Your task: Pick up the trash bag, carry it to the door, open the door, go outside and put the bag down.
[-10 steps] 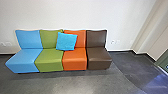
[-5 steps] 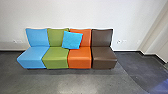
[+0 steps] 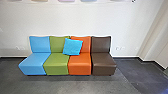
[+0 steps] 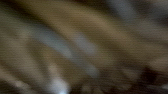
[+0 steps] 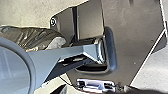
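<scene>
Four seats (image 3: pixel 79 63) see by wall (image 3: pixel 130 27), w/ blue cushion (image 3: pixel 72 46). See blk trash bag (image 5: pixel 27 37) beside robot's dk plate (image 5: pixel 132 30). Can't tell L gripper's or R gripper's opening or hold.

Room to pass here, all along the floor (image 3: pixel 62 86) before the seats' front edges and round the brown seat (image 3: pixel 102 58) on the right! Behind, the wall (image 3: pixel 75 20) shuts things off, and the blue cushion (image 3: pixel 72 46) blocks part of the green (image 3: pixel 56 62) and orange backrests (image 3: pixel 86 45).
</scene>
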Available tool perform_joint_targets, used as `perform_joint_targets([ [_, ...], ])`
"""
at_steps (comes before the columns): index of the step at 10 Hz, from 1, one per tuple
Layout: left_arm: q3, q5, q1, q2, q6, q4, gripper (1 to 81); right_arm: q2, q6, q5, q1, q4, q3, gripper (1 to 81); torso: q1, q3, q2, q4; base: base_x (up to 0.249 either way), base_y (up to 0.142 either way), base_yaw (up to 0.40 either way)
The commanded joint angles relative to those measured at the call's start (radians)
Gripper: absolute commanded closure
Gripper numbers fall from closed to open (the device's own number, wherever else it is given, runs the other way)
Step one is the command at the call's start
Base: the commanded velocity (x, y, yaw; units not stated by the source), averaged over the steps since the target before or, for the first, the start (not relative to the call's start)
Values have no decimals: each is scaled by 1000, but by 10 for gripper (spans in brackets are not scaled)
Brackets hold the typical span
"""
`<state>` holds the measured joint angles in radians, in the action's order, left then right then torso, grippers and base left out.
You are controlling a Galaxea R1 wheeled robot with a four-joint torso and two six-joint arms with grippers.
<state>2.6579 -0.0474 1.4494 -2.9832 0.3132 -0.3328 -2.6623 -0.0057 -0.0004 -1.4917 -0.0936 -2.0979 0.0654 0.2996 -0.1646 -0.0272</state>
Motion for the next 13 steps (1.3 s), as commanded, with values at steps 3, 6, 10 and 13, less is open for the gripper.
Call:
perform_joint_targets([
  [3, 8, -80, -25, -5, 6, 8, 811, -52, -2, -78, 15, 5, -102, 10, -65, -10, 111, 0, 0, 0, 0],
  [6, 8, -80, -28, -2, 6, 8, 811, -84, -3, -78, 14, 9, -145, 10, -42, -43, 97, 0, 0, 0, 0],
  [10, 8, -80, -40, -7, 4, 8, 811, -130, -3, -78, 10, 11, -223, 10, -47, -171, 124, 0, 0, 0, 0],
  [13, 8, -80, -43, -10, 6, 9, 811, -147, -3, -78, 9, 9, -246, 10, -48, -245, 124, 0, 0, 0, 0],
])
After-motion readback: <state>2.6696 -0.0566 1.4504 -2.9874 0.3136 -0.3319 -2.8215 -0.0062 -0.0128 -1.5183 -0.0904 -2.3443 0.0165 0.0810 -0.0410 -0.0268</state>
